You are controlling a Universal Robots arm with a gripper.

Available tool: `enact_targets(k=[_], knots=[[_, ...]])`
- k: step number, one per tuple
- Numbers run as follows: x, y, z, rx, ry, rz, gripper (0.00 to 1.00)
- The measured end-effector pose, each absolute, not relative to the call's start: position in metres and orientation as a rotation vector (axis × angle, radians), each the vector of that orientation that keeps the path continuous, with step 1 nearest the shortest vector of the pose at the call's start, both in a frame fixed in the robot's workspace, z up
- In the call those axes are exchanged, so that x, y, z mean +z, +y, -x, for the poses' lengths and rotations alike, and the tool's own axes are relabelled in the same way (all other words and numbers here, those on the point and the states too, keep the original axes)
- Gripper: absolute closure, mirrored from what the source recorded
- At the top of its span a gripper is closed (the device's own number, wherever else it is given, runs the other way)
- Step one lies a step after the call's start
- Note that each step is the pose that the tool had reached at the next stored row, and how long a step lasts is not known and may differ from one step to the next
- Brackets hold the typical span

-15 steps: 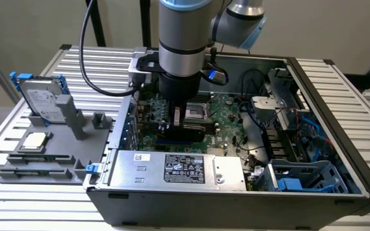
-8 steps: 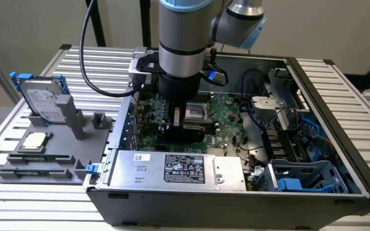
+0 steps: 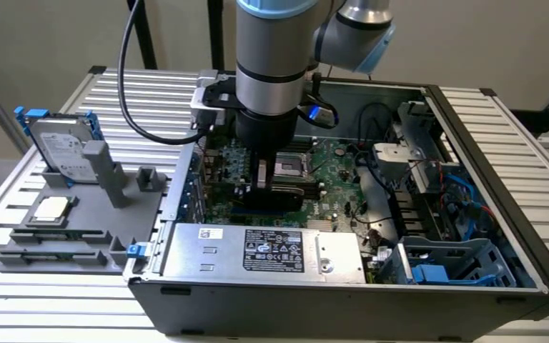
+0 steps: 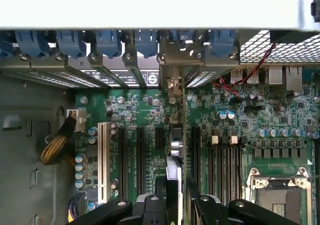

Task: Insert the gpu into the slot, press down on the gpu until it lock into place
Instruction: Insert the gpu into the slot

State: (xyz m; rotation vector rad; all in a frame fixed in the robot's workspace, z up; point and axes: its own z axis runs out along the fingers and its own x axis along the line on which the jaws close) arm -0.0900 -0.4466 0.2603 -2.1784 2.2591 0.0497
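Observation:
My gripper [image 3: 269, 184] reaches down into the open computer case [image 3: 351, 296], over the green motherboard [image 3: 337, 179]. It is shut on the gpu [image 3: 279, 196], a thin black card held upright on its edge. In the wrist view the gpu [image 4: 175, 152] shows edge-on between my two fingers [image 4: 150, 210], with the gripper [image 4: 175, 202] astride it. The card stands among the parallel expansion slots, and its metal end bracket [image 4: 173, 85] points at the case's rear wall. The slot is hidden beneath the card, so I cannot tell how deep the card sits.
A silver power-supply box [image 3: 265, 250] lies just in front of the card. The processor socket [image 4: 280, 195] and black memory slots [image 4: 225, 160] lie beside it, and a white slot [image 4: 103, 155] on the other side. Blue clips [image 4: 107, 40] line the rear wall. A hard drive [image 3: 60, 146] stands on a grey fixture outside.

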Motion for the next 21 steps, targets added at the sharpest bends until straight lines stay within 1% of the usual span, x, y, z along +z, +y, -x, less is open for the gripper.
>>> enact_targets(k=[21], knots=[[0.2609, -0.4465, 0.0900, 0.051, 2.260, 2.179, 0.74]])
